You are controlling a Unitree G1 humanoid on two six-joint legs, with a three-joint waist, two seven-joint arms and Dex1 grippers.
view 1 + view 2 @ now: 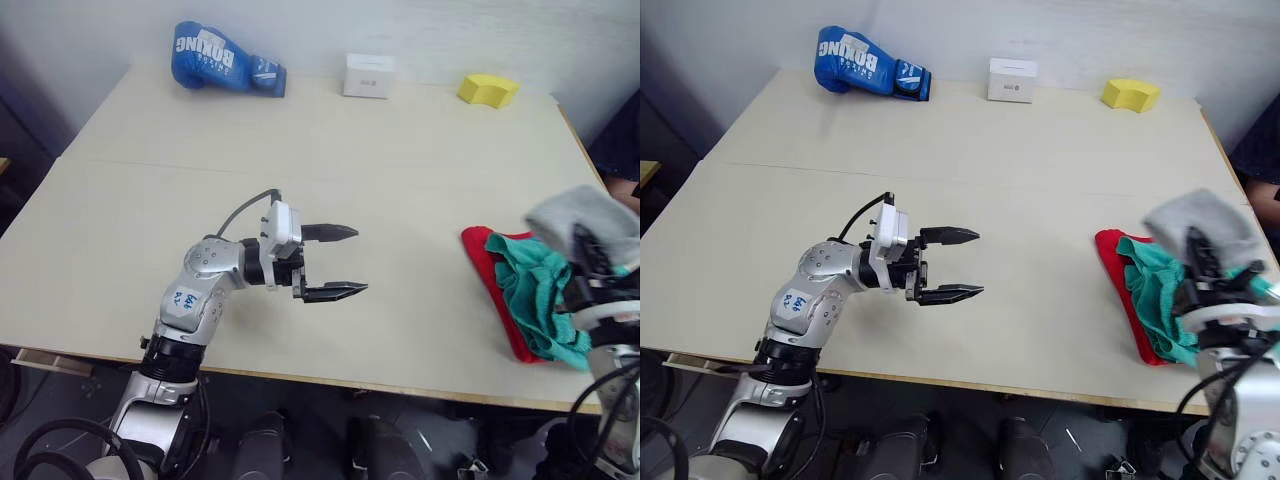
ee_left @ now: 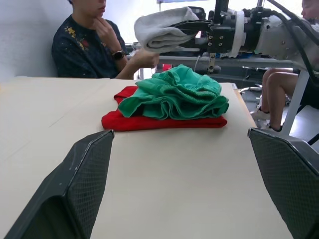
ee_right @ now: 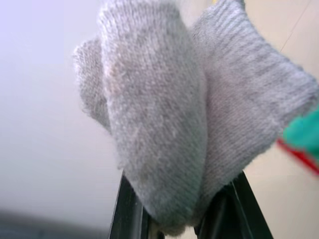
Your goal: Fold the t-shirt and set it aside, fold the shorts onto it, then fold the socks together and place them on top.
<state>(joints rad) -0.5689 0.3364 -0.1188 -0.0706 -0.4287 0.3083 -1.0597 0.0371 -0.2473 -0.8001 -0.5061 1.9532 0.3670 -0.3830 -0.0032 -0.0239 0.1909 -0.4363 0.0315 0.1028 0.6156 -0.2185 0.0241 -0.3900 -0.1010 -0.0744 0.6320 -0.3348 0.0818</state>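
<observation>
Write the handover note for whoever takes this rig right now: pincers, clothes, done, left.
Left pincer: open, empty, above bare table near its middle.
Right pincer: shut on the folded light grey knitted socks, held in the air above the pile.
Bright red cloth t-shirt: folded, on the table's right side.
Teal-green cloth shorts: folded on top of the t-shirt.
Done: shirt and shorts stacked, socks folded together.
Left: lower the socks onto the shorts and release.

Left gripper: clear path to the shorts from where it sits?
Probably yes. The left gripper is open, pointing at the shorts on the t-shirt, bare table between. The socks hang above.
</observation>
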